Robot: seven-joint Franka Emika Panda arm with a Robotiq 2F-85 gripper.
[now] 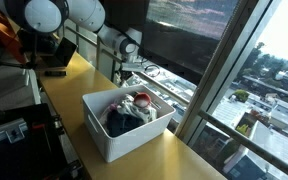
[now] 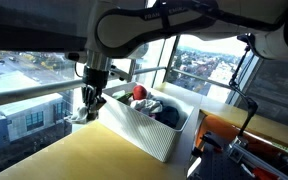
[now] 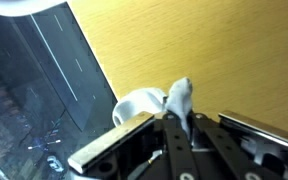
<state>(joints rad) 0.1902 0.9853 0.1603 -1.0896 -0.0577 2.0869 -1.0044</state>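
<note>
The white cloth [image 3: 181, 98] is a small, soft, crumpled piece, 1 end sticking up between the 2 jaws, which are clenched on it. In an exterior view it hangs pale under them [image 2: 80, 115], at the desk's [image 3: 194, 40] edge along the window [image 3: 44, 90]. A white bin [image 2: 136, 126] of clothes stands just beside it; bare wood lies open on the near side. The arm [image 2: 119, 35] reaches across from above, its wrist turned straight down over the desk edge.
</note>
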